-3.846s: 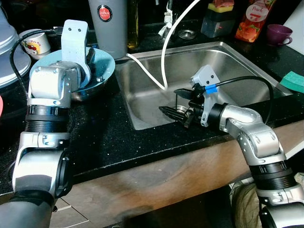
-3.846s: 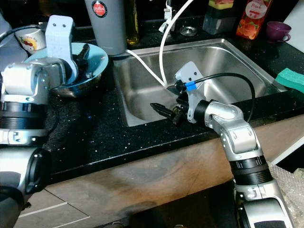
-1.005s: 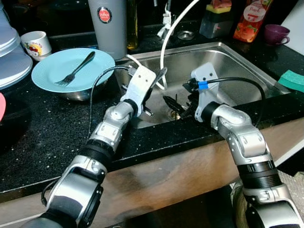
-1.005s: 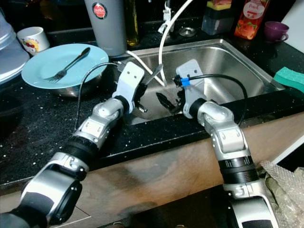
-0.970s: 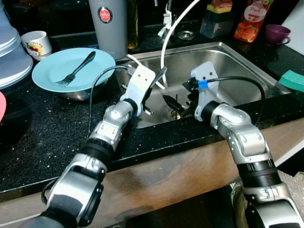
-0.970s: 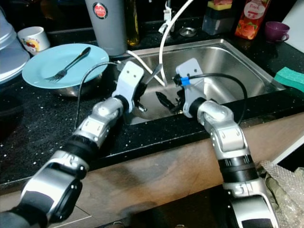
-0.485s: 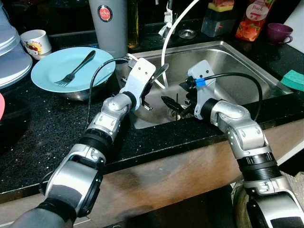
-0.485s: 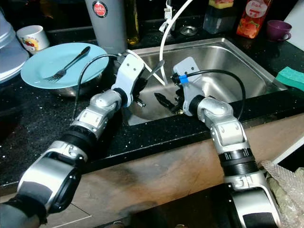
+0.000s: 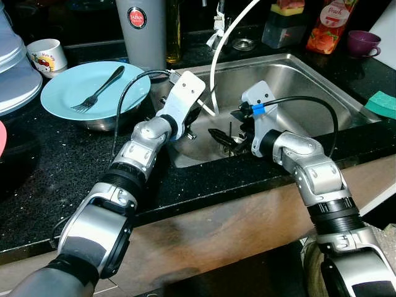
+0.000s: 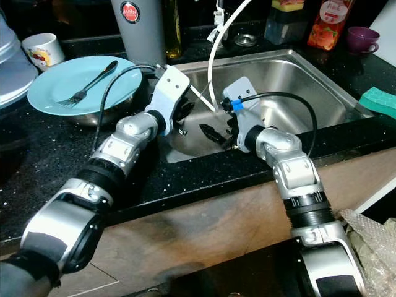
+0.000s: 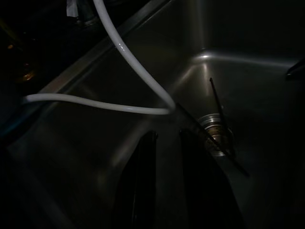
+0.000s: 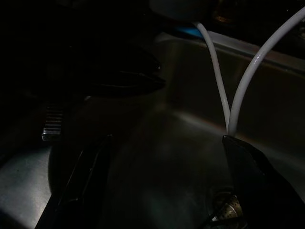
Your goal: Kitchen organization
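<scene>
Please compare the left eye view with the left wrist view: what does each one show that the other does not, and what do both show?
Left eye view: the light blue plate holding a dark fork, the grey canister, the purple cup, the green sponge, and the right gripper, open above the drain. Left wrist view: the left gripper seen closely, fingers nearly together, above the sink floor. Both: the steel sink, the white hose and the round metal drain.
</scene>
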You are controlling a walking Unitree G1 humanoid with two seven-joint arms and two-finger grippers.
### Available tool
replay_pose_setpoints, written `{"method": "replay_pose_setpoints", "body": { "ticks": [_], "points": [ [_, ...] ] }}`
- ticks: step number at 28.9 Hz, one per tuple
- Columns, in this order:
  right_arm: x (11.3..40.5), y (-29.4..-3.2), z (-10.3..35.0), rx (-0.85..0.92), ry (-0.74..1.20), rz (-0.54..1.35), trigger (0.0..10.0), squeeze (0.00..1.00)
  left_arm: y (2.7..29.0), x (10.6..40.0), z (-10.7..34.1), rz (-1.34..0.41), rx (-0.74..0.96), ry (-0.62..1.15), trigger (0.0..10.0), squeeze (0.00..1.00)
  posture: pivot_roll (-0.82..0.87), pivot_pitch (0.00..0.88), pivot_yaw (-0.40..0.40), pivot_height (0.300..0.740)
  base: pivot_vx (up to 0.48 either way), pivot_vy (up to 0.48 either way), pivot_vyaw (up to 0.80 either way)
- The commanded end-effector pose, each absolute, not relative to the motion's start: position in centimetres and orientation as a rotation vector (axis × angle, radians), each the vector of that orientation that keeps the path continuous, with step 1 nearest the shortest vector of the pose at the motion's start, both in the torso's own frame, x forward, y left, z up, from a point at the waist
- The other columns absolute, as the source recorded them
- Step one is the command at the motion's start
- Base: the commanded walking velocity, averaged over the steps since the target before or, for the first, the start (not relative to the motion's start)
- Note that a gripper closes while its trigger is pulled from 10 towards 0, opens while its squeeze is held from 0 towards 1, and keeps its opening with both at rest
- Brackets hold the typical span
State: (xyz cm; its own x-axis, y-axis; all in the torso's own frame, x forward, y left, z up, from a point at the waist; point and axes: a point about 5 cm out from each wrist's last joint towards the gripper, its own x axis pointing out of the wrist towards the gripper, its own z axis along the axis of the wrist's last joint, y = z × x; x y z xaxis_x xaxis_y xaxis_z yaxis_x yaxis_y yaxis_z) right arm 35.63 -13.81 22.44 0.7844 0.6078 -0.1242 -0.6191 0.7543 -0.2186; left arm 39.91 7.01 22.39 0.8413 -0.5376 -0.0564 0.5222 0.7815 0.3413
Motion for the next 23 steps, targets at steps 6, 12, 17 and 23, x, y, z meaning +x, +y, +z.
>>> {"method": "replay_pose_setpoints", "body": {
  "ticks": [6, 12, 17, 23],
  "points": [
    [35.8, -13.8, 22.7, -0.269, 0.039, 0.671, 10.0, 0.0, 8.0, 40.5, 26.8, -0.456, 0.291, -0.143, 10.0, 0.0, 0.02, 0.071, -0.001, 0.74, 0.0, 0.0, 0.0],
    [35.8, -13.8, 22.8, -0.268, 0.036, 0.671, 10.0, 0.0, 13.3, 41.7, 31.1, -0.135, 0.358, -0.179, 10.0, 0.0, 0.03, 0.07, -0.002, 0.74, 0.0, 0.0, 0.0],
    [35.8, -13.8, 22.9, -0.266, 0.034, 0.675, 10.0, 0.0, 17.0, 42.0, 31.9, -0.008, 0.418, -0.086, 10.0, 0.0, 0.03, 0.068, -0.003, 0.74, 0.0, 0.0, 0.0],
    [35.8, -13.8, 23.0, -0.266, 0.033, 0.678, 10.0, 0.0, 19.2, 41.9, 32.0, 0.075, 0.413, -0.007, 10.0, 0.0, 0.03, 0.069, -0.005, 0.74, 0.0, 0.0, 0.0]
  ]
}}
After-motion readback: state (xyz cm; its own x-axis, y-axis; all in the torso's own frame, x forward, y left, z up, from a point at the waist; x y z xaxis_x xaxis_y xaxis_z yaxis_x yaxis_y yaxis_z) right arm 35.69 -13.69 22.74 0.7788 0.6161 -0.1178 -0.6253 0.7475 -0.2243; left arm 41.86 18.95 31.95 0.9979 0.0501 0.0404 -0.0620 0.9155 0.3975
